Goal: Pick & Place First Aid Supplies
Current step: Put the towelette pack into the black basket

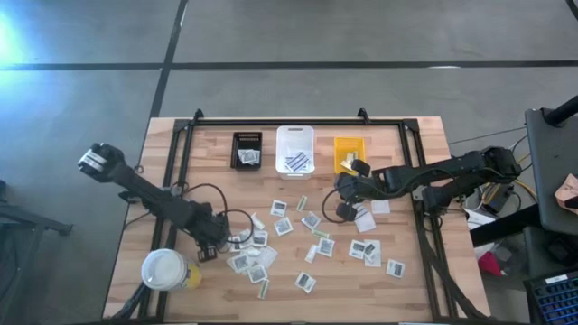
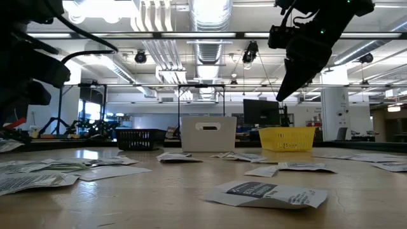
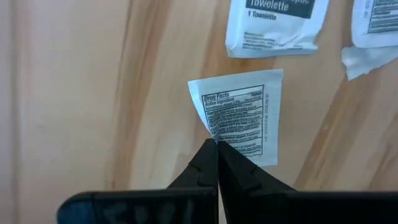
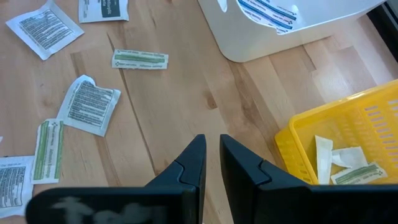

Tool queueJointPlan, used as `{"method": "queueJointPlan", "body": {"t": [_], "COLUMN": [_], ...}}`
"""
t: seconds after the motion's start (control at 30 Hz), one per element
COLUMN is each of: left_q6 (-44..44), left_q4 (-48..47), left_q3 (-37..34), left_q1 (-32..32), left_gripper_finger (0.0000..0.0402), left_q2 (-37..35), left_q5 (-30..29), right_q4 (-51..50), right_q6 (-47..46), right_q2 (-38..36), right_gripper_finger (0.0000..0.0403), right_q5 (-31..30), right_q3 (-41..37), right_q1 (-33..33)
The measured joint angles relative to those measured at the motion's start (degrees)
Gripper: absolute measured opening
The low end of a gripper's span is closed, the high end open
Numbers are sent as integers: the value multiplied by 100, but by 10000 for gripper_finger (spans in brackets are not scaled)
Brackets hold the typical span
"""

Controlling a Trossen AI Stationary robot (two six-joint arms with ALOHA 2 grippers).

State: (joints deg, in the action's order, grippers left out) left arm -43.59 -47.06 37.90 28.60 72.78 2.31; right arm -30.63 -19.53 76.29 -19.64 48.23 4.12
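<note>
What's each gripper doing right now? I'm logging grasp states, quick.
Left gripper: shut on the edge of a white drug-facts packet.
Right gripper: slightly open, holding nothing, above the table near the yellow bin.

high: overhead, straight down | low: tabletop level, facing bins | wrists: close, angled at table

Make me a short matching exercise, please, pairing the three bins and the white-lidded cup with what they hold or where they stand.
Things:
1. black bin
2. white bin
3. yellow bin
4. white-lidded cup

Descriptions:
A. holds blue-striped packets
B. stands at the table's near left corner
C. holds pale yellow-green strips
D. holds white packets with dark print

Pairs: 1-D, 2-A, 3-C, 4-B
</note>
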Motion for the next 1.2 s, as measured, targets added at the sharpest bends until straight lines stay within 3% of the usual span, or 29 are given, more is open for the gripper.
{"method": "queueJointPlan", "body": {"t": [0.63,0.9,1.2], "left_q6": [249,415,605], "left_q4": [-20,12,583], "left_q3": [97,97,97], "left_q1": [-522,-1034,-1959], "left_gripper_finger": [0,0,0], "left_q2": [-820,-858,-864], "left_q5": [-1840,-2500,-3796], "right_q4": [6,2,6], "right_q6": [-299,-300,-299], "right_q2": [-2,-2,-2], "right_gripper_finger": [43,43,43], "right_q5": [17,13,3], "right_q3": [0,0,0], "right_q1": [66,244,352]}}
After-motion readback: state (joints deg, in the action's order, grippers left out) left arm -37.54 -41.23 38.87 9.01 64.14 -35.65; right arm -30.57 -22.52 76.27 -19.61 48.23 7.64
